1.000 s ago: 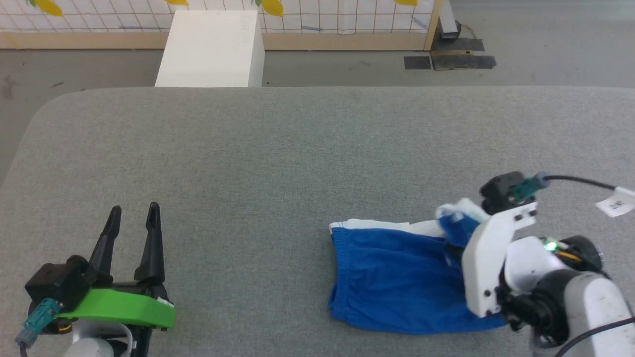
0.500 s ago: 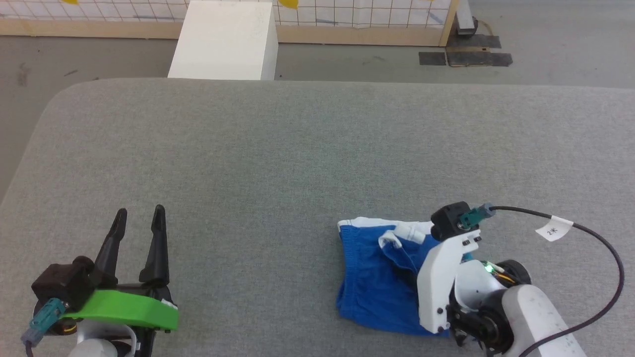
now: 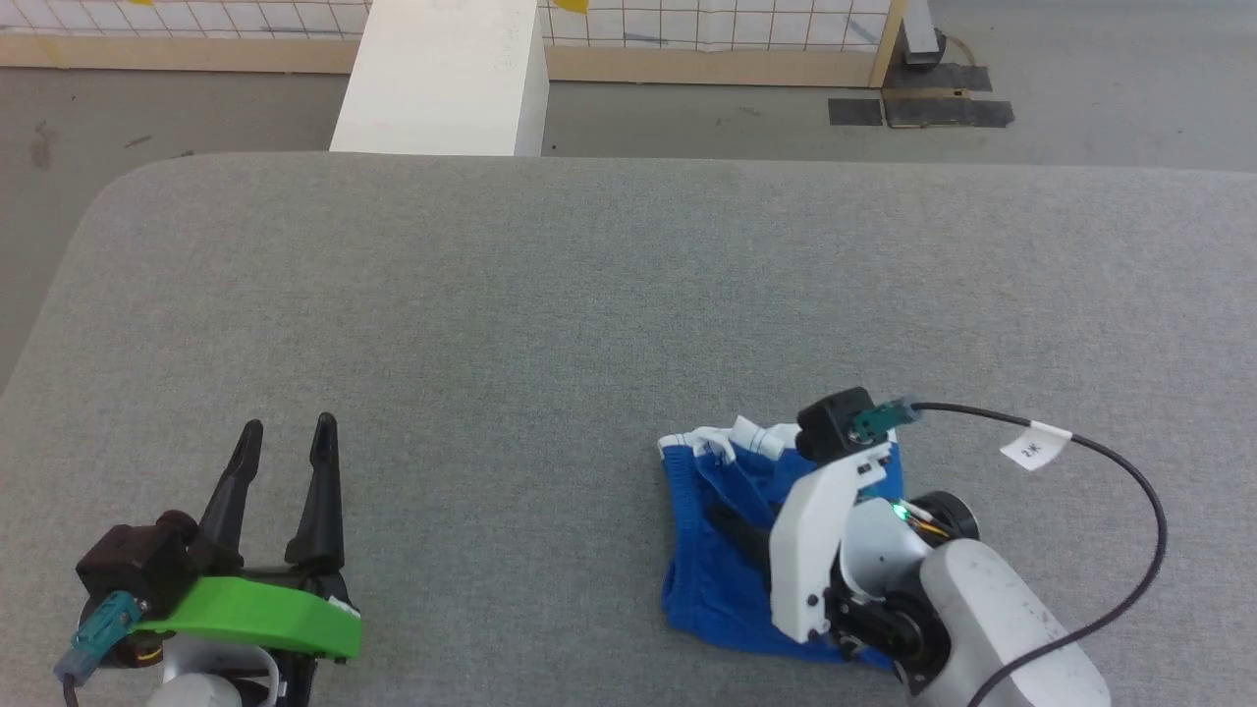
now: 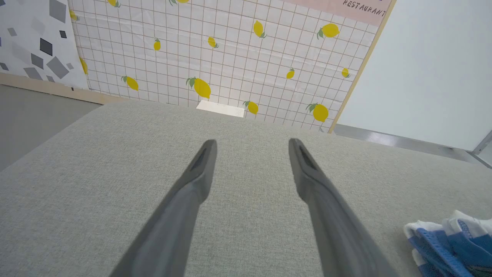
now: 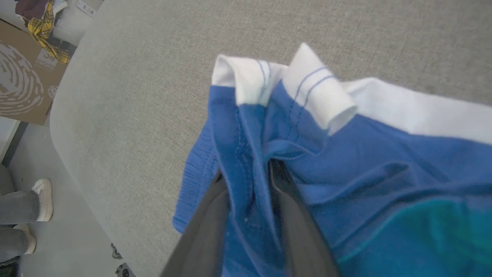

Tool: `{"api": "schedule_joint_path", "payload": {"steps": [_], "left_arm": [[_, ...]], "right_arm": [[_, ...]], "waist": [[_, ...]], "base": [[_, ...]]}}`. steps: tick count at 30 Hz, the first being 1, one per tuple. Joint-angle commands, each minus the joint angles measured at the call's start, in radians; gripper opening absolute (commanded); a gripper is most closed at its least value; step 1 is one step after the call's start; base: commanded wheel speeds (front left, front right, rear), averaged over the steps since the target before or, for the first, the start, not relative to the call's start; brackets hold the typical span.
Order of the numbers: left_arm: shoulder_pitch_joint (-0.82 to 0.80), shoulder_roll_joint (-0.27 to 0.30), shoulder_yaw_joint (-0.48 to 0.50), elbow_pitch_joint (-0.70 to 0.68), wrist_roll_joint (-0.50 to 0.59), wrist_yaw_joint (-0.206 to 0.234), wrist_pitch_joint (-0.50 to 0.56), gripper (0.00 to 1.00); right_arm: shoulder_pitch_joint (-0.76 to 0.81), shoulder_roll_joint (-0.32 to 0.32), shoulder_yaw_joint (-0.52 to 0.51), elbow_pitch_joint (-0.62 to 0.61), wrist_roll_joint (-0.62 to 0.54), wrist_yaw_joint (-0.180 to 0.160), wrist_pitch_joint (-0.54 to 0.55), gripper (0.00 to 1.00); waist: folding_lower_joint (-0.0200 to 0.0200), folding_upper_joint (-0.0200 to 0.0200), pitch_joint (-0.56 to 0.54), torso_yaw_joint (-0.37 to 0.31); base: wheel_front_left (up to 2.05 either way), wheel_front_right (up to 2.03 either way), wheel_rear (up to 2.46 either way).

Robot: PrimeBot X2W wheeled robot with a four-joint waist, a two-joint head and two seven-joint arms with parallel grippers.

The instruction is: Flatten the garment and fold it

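You have the garment (image 3: 715, 589) on the grey table (image 3: 589, 295), in the near right part, well apart from the left gripper (image 3: 290, 422). It is not flat. The blue cloth lies bunched and doubled over itself, with the white trim rolled up along its far edge. In the right wrist view, two white trim ends curl upward above the blue folds.

The right gripper (image 5: 246, 171) sits low on the garment, its white wrist housing covering the cloth's right side in the head view. Its two dark fingers (image 5: 207, 231) stand a little apart with a raised ridge of blue fabric between them. From that view you cannot tell whether they are pinching the ridge or merely flanking it.

The left gripper hangs over bare table at the near left, holding nothing. Its fingers are spread wide, pointing toward the far edge. In the left wrist view, a corner of the garment lies at the lower right, clear of both fingers.

A black cable (image 3: 1129, 471) with a white tag arcs over the table to the right of the right wrist. A white box (image 3: 442, 79) stands on the floor beyond the table's far edge, in front of a lemon-print tiled wall (image 4: 230, 57). A person's shoes (image 5: 42, 196) and a cardboard box (image 5: 19, 84) are on the floor off the table's side.
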Motion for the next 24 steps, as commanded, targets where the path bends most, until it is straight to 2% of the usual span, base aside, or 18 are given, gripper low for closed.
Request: {"api": "schedule_joint_path", "payload": {"steps": [1,6,11,14,18,24], "left_arm": [[-0.008,-0.005,-0.002,0.003,-0.004,-0.005,-0.003,1.0],[-0.005,-0.004,-0.003,0.006,-0.005,-0.005,-0.004,1.0],[-0.002,-0.001,-0.004,0.007,-0.005,-0.002,-0.004,1.0],[0.001,0.0,-0.006,0.006,-0.005,-0.001,-0.004,1.0],[0.003,0.0,-0.012,0.002,-0.003,0.002,-0.004,1.0],[0.006,-0.003,-0.021,-0.001,-0.003,0.003,-0.004,1.0]], "right_arm": [[-0.027,0.002,0.014,0.004,0.005,-0.001,-0.012,1.0],[-0.061,0.002,0.062,-0.037,0.007,-0.001,-0.025,1.0],[-0.075,0.002,0.114,-0.145,0.001,-0.001,0.009,1.0],[-0.07,0.002,0.102,-0.22,-0.005,-0.001,0.019,1.0],[-0.039,0.002,-0.024,-0.307,-0.06,-0.001,0.012,1.0],[0.067,0.002,-0.244,-0.355,-0.15,-0.001,0.081,1.0]], "waist": [[0.0,0.0,-0.001,-0.002],[0.0,0.0,-0.005,-0.009],[0.0,0.0,-0.015,-0.019],[0.0,0.0,-0.022,-0.025],[0.0,0.0,-0.031,-0.03],[0.0,0.0,-0.038,-0.03]], "base": [[0.0,0.0,0.0],[0.0,0.0,0.0],[0.0,0.0,0.0],[0.0,0.0,0.0],[0.0,0.0,0.0],[0.0,0.0,0.0]]}}
